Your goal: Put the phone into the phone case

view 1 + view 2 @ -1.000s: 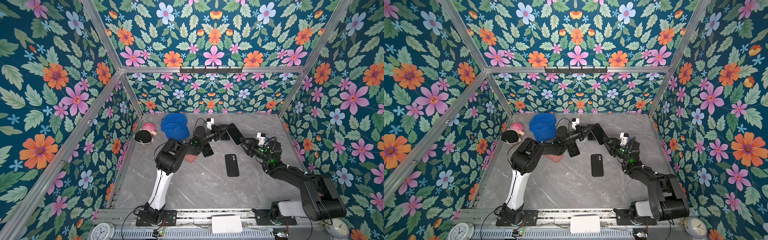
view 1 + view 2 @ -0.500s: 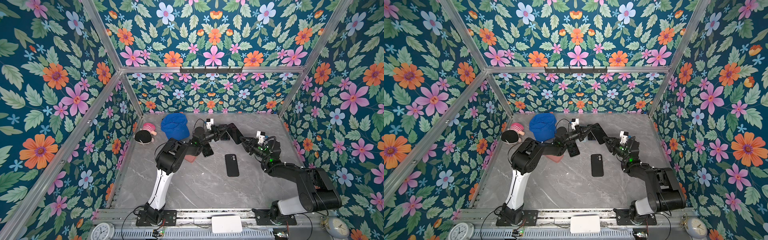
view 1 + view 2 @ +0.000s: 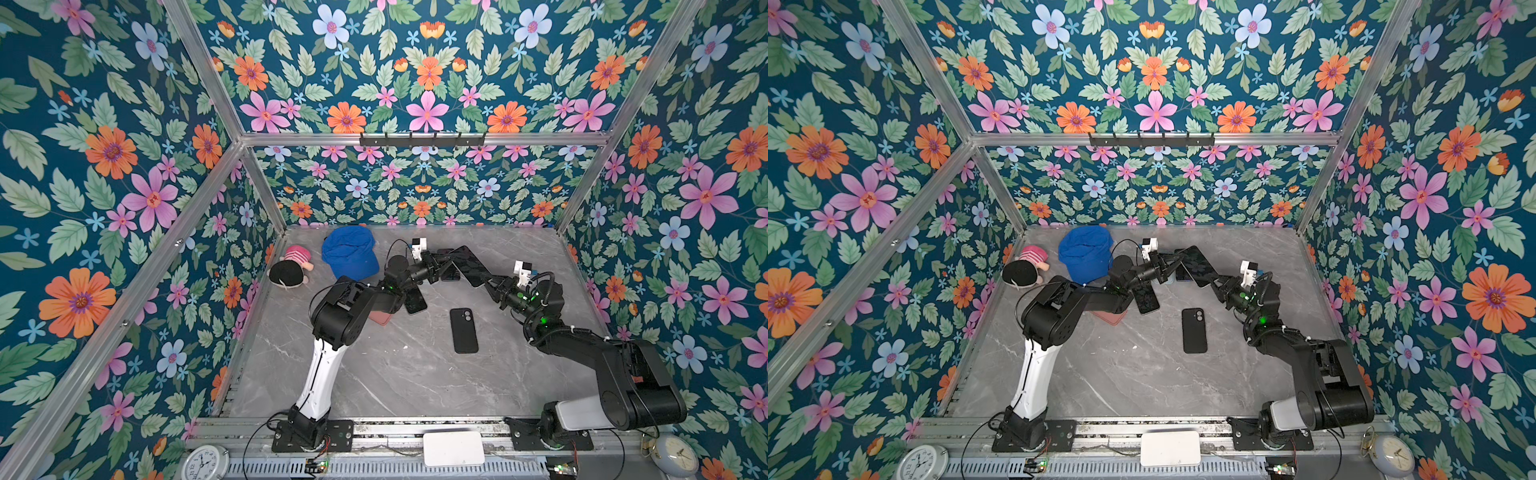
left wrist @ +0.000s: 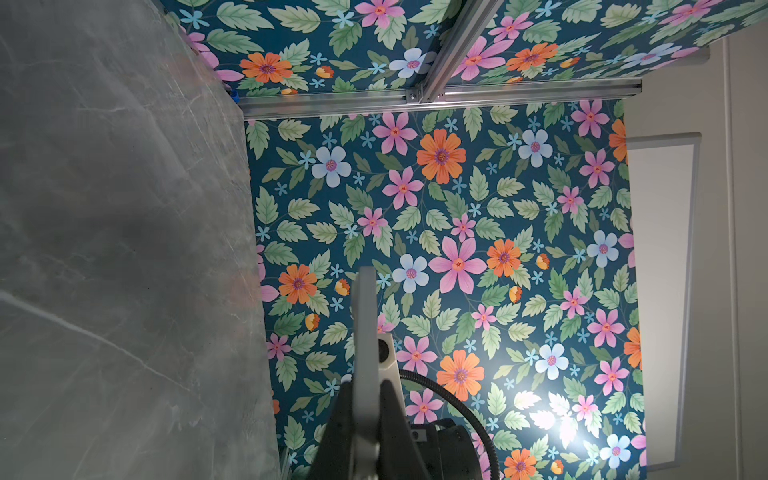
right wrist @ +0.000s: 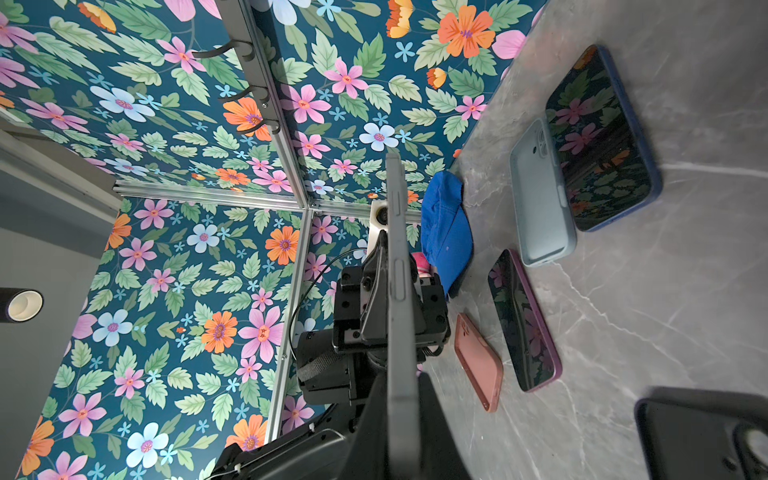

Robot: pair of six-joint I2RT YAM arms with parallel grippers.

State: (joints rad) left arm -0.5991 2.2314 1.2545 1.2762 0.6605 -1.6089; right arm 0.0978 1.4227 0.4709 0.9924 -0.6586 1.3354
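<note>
holding the phone [image 3: 467, 266] raised over the far middle of the table [image 3: 395, 374], we are clamping left gripper [image 3: 445, 261] and right gripper [image 3: 485, 283] on its two ends, the black phone case [image 3: 463, 331] lying nearer, untouched.

Grey marbled table [image 3: 395, 374] carried a blue cap [image 3: 350, 254] beside a plush doll [image 3: 291, 268] at far left, a salmon case [image 5: 478, 361], purple-edged phone [image 5: 521, 322], pale blue case [image 5: 540, 195] and blue-edged phone [image 5: 600, 141] lying flat, and a black phone case [image 3: 463, 331] alone mid-table.
</note>
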